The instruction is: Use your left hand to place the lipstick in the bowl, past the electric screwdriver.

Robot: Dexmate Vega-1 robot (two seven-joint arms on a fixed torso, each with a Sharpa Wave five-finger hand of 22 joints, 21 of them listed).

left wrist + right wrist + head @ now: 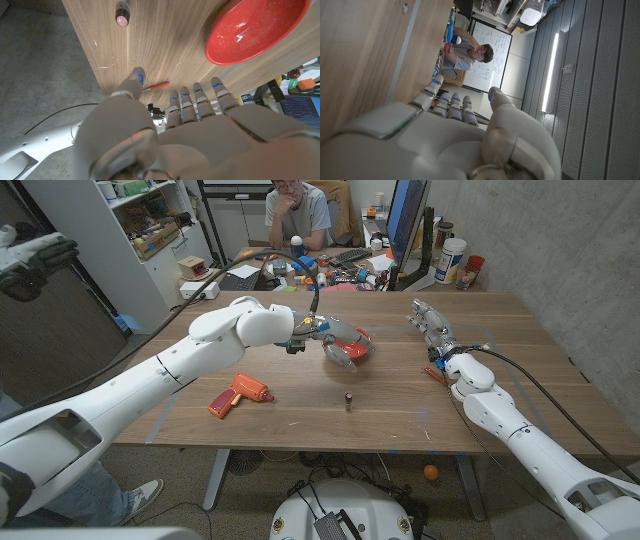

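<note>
The left hand (322, 332) hovers above the red bowl (350, 346), fingers spread and holding nothing, so the pick-up is not yet made. The lipstick (348, 401) stands upright on the surface (300, 420), near the front edge and well apart from the bowl. The orange screwdriver (238, 395) lies off to the robot's left, clear of the straight line from lipstick to bowl. My read: the hand must drop back toward the lipstick first. The right hand (432, 326) waits out at the far side, fingers extended, empty, beside a small red pen (434, 374).
</note>
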